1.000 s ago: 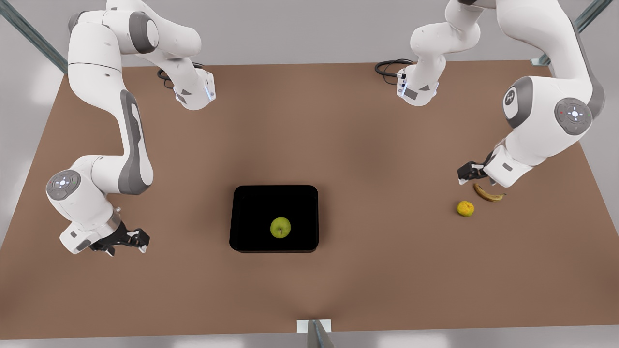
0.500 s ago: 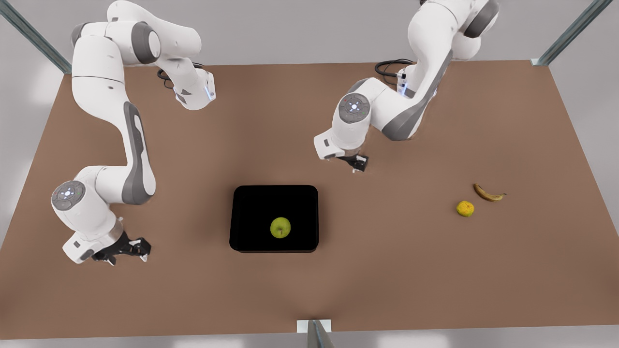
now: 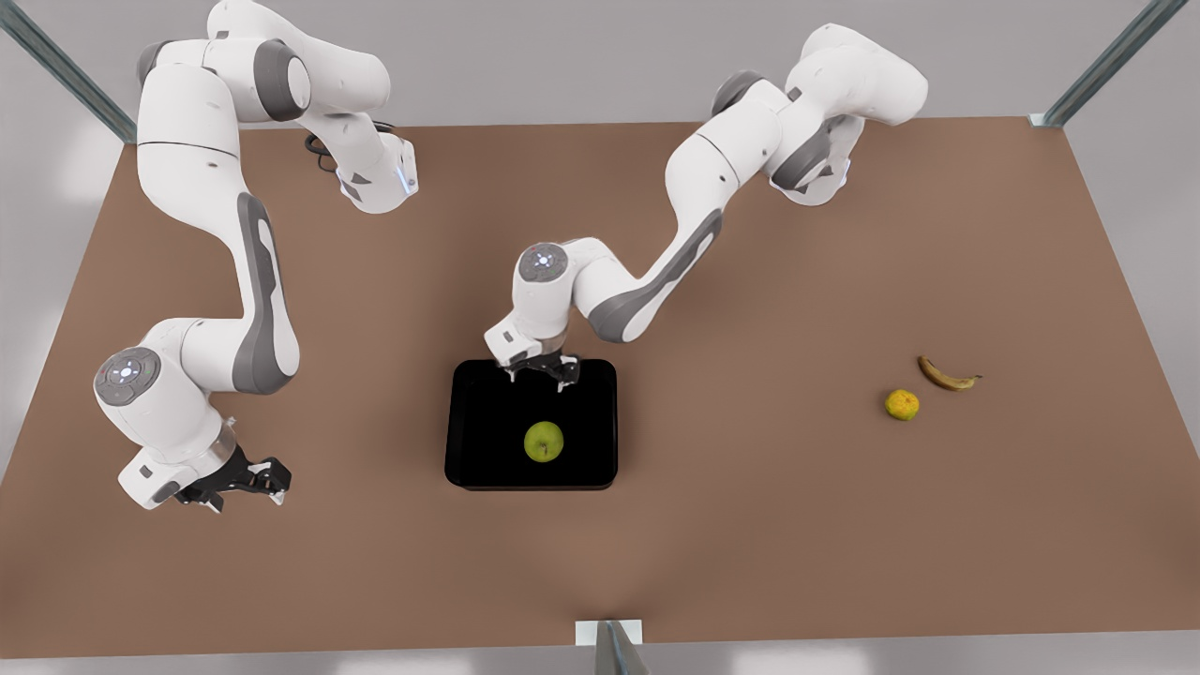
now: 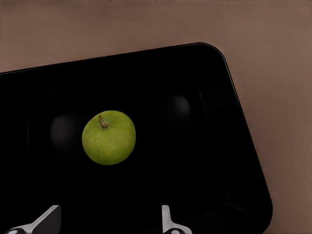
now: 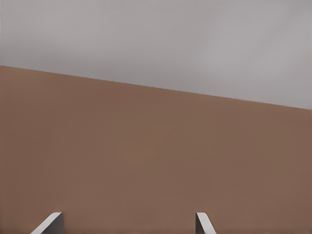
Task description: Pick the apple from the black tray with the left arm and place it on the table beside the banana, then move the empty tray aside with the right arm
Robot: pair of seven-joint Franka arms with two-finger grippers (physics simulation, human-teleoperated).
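The yellow-green apple (image 3: pixel 544 441) (image 4: pixel 108 137) lies in the black tray (image 3: pixel 478 459) (image 4: pixel 204 146), in the half nearer the front edge of the brown table (image 3: pixel 750 525). My left gripper (image 3: pixel 542 373) (image 4: pixel 108 225) hovers open over the tray's far rim, apart from the apple. The small banana (image 3: pixel 947 375) lies on the table far toward the front view's right. My right gripper (image 3: pixel 267 478) (image 5: pixel 126 225) waits open and holding nothing, high over the table at the front view's left, well away from the tray.
A small yellow-orange round fruit (image 3: pixel 902 404) sits just in front of the banana. Grey frame posts (image 3: pixel 1106 61) stand at the back corners, and another post (image 3: pixel 614 647) at the middle of the front edge. Black cables (image 3: pixel 755 131) lie by the arm bases.
My left arm has swung from beside the banana across the table to the tray's far rim. The right arm has barely shifted. Apple, tray and banana have stayed put.
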